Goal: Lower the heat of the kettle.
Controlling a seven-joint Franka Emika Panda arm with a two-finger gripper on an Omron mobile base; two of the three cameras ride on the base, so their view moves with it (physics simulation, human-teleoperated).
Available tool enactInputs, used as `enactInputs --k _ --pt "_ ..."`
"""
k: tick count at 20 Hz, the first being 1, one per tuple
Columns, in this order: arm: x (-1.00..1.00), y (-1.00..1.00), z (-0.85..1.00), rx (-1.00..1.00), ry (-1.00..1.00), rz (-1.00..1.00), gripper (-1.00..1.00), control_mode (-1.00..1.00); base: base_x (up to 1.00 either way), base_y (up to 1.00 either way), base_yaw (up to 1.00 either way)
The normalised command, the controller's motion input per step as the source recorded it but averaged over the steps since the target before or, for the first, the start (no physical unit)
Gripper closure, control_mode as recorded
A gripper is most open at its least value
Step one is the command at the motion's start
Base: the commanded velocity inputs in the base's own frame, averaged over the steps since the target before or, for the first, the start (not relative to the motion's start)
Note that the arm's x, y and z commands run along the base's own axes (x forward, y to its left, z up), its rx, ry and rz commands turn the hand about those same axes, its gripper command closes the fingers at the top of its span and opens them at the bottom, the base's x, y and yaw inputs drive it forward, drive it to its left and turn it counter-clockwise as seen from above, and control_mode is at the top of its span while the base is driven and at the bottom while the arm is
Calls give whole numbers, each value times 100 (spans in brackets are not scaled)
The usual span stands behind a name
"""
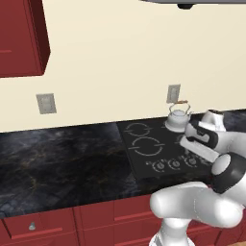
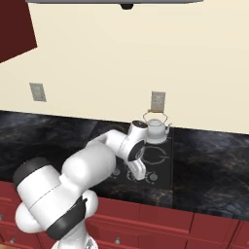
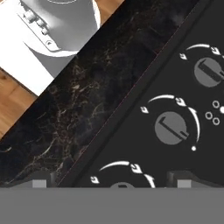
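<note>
The small shiny pale kettle (image 1: 178,118) (image 2: 156,129), with its thin arched part-orange handle, stands on the rear right burner of the black cooktop (image 1: 144,146) (image 2: 163,168). My gripper (image 3: 113,180) (image 2: 141,177) hangs low over the front row of round knobs, well in front of the kettle. It is open, fingertips (image 3: 40,180) far apart. One knob (image 3: 123,185) lies between them at the view's bottom edge, and two more knobs (image 3: 170,127) (image 3: 207,72) sit beyond it. In the left base view the fingers show faintly just under my white hand.
Dark marble counter (image 1: 62,163) (image 2: 209,165) runs to both sides of the cooktop, above red drawers (image 1: 43,223). Wall outlets (image 1: 46,103) (image 2: 158,100) sit on the cream wall. A red cabinet (image 1: 21,36) hangs at upper left. Wooden floor (image 3: 13,103) shows below the counter edge.
</note>
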Motion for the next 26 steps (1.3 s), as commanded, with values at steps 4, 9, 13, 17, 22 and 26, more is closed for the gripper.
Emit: enactInputs --k 4,9,13,17,22,26 --pt "9 -23 -35 0 0 5 -100 -100 0 0 0" --pt "13 -8 -31 0 0 4 -100 -100 0 0 0" --pt "24 0 -21 0 0 0 -100 -100 0 0 0" --pt "18 0 -15 0 0 1 -100 -100 0 0 0" --pt "11 0 -14 0 0 1 -100 -100 0 0 0" --pt "4 0 -24 0 -1 1 100 -100 0 0 0"
